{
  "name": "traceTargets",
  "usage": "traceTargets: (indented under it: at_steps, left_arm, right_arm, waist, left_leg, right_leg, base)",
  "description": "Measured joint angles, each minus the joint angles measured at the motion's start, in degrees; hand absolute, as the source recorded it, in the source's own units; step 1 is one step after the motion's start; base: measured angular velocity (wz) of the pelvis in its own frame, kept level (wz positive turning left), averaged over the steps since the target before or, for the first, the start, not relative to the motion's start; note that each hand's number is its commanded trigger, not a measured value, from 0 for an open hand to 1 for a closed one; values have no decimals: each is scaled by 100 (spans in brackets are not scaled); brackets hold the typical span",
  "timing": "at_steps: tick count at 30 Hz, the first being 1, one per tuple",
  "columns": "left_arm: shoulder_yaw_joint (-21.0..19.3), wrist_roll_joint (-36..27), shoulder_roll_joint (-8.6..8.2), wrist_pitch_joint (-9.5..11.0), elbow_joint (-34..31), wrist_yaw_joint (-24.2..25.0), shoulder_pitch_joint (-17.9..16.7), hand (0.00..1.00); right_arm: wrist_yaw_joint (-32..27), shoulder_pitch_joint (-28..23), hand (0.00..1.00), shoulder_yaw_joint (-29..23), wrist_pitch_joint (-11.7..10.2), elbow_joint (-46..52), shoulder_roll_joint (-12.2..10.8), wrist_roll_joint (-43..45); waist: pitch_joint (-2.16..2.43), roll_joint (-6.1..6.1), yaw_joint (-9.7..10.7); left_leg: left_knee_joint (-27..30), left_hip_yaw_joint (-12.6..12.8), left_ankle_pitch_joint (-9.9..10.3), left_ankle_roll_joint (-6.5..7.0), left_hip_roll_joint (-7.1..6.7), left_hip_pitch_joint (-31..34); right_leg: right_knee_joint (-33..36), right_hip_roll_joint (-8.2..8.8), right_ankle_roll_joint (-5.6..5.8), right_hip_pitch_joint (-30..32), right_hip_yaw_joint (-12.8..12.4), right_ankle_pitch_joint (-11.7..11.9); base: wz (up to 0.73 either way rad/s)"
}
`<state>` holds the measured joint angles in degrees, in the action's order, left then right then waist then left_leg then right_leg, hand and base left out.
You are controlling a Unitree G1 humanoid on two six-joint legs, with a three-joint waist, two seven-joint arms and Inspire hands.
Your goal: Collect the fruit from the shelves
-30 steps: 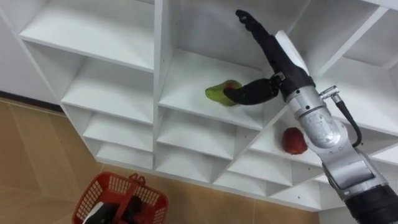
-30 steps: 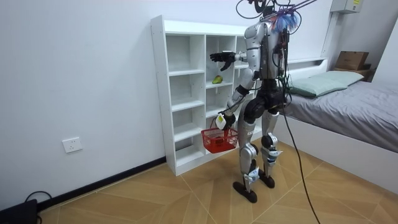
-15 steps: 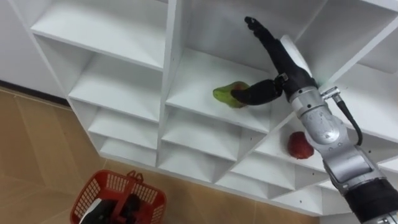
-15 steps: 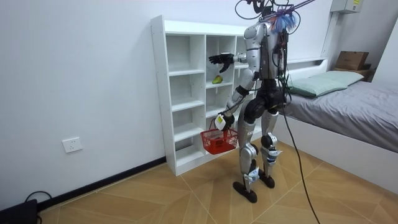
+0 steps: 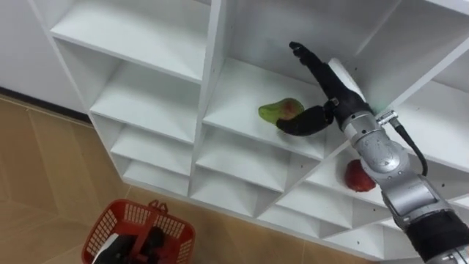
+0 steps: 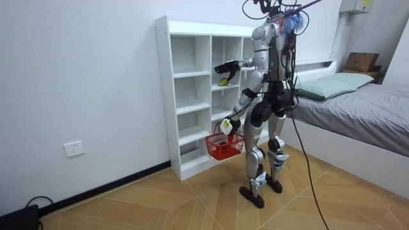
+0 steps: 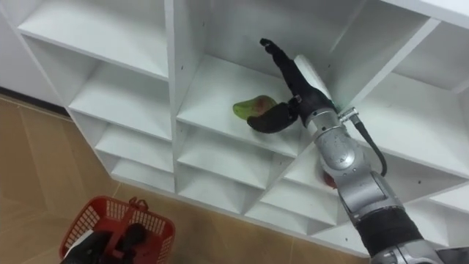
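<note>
A wood floor (image 5: 37, 169) and a white wall (image 6: 83, 76) are framing a white closet (image 5: 212, 95) of open compartments, with a bed (image 6: 364, 105) lying at the room view's right. The robot is standing upright, facing the closet. Nearest, low at its side, the left hand (image 5: 138, 246) is gripping the handle of a red basket (image 5: 106, 226). Its fingers are curling round the handle, and the basket is hanging above the floor. Farther up, the right hand (image 5: 333, 86) is reaching into a middle compartment, its fingers held straight and spread from the thumb, clamped on nothing. A green fruit (image 5: 277, 110) with a reddish blush is lying on that shelf just beside the thumb; whether they are touching cannot be told. A red fruit (image 5: 359, 176) is sitting in the compartment below and to the right, partly behind the forearm.
</note>
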<state>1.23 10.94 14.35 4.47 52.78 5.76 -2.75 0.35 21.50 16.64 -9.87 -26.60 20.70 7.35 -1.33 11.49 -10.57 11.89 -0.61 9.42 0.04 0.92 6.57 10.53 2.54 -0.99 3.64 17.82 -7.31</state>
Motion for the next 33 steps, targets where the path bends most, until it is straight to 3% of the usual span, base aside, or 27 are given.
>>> traceTargets:
  at_steps: [15, 33]
  left_arm:
    - [4, -6, 20, -43, 5, 4, 11, 100]
    - [1, -1, 8, -46, 4, 215, -9, 100]
  right_arm:
    - [395, -1, 0, 23, 124, -498, -7, -33]
    - [643, -1, 0, 11, 122, -653, -7, -43]
  waist:
    - [-14, -18, -73]
    - [8, -9, -77]
  left_leg:
    - [179, -102, 20, 36, -69, 101]
    - [235, -139, 19, 36, -71, 110]
  right_leg:
    - [-1, 39, 35, -24, 21, -16]
    - [-1, 43, 36, -57, 68, -15]
  base:
    - [4]
    - [0]
